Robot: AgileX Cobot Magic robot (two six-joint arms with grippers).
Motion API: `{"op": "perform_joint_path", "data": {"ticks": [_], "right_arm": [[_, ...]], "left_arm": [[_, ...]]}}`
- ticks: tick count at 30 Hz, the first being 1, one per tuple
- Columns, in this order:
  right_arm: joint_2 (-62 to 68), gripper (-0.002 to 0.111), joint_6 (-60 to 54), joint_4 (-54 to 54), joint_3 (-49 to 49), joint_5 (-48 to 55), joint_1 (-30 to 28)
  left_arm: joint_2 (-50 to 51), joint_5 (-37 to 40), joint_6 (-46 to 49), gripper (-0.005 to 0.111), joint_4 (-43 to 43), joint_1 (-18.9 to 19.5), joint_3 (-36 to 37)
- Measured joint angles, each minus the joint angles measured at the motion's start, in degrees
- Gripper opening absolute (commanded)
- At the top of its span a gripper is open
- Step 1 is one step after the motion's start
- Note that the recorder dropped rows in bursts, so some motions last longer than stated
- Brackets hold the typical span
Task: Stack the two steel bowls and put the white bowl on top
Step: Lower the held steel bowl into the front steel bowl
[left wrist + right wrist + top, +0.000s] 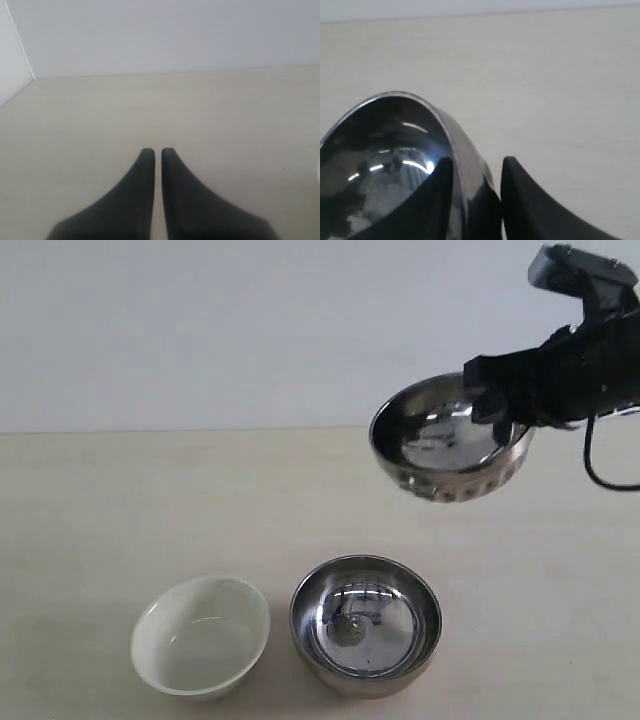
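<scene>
One dimpled bowl (450,445) hangs tilted, rim pinched in the right gripper (476,180); next it likely needs levelling over the smooth bowl (365,628); the left gripper (157,152) is closed, empty.

Dimpled steel bowl (450,445) aloft, tilted (opening faces the exterior camera), rim pinched in right end effector (500,425). Smooth-walled steel bowl (366,625) upright on table (100,520), empty; glossy white bowl (200,637) upright just beside it, not touching.

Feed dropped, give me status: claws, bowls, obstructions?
Right claw shut on dimpled steel bowl, lifted, tilted. Left claw shut, empty. Other steel bowl and white bowl side by side on table. Nothing in the way.
</scene>
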Motion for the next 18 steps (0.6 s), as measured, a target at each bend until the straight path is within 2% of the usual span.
{"op": "perform_joint_path", "data": {"ticks": [2, 7, 18], "right_arm": [[-0.23, 0.000, -3.79, 4.03, 4.28, -0.72, 3.07], [-0.23, 0.000, -6.62, 5.86, 9.38, -5.06, 8.50], [1.62, 0.000, -6.40, 7.51, 11.18, -12.93, 17.19]], "left_arm": [[0.00, 0.00, 0.00, 0.004, 0.00, 0.00, 0.00], [0.00, 0.00, 0.00, 0.004, 0.00, 0.00, 0.00], [0.00, 0.00, 0.00, 0.004, 0.00, 0.00, 0.00]]}}
